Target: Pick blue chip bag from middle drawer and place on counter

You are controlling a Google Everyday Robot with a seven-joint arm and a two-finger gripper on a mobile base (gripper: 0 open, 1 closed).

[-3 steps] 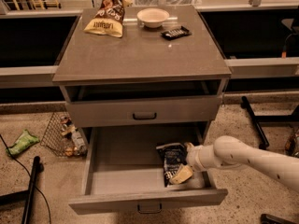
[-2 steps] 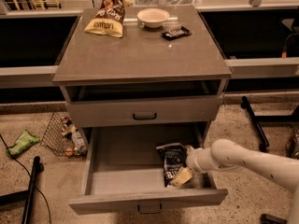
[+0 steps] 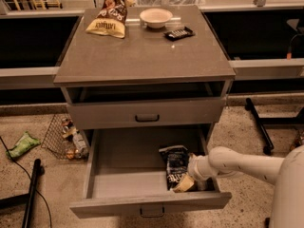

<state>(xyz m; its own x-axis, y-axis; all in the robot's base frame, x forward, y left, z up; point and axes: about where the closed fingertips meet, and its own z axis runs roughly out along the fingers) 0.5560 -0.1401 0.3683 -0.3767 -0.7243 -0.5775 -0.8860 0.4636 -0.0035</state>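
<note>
The middle drawer is pulled open at the bottom of the cabinet. The blue chip bag stands in its right front corner, dark navy with white lettering. My gripper reaches into the drawer from the right on a white arm. It is right against the lower right side of the bag, down near the drawer floor. The counter is the flat grey-brown top of the cabinet above.
On the counter's far part lie a yellow-and-brown chip bag, a white bowl and a black candy bar. A closed drawer front sits above the open one. A wire basket, a green packet and black stand legs are on the floor.
My gripper and wrist have shifted slightly left and down against the bag. The bag stays in about the same place in the drawer.
</note>
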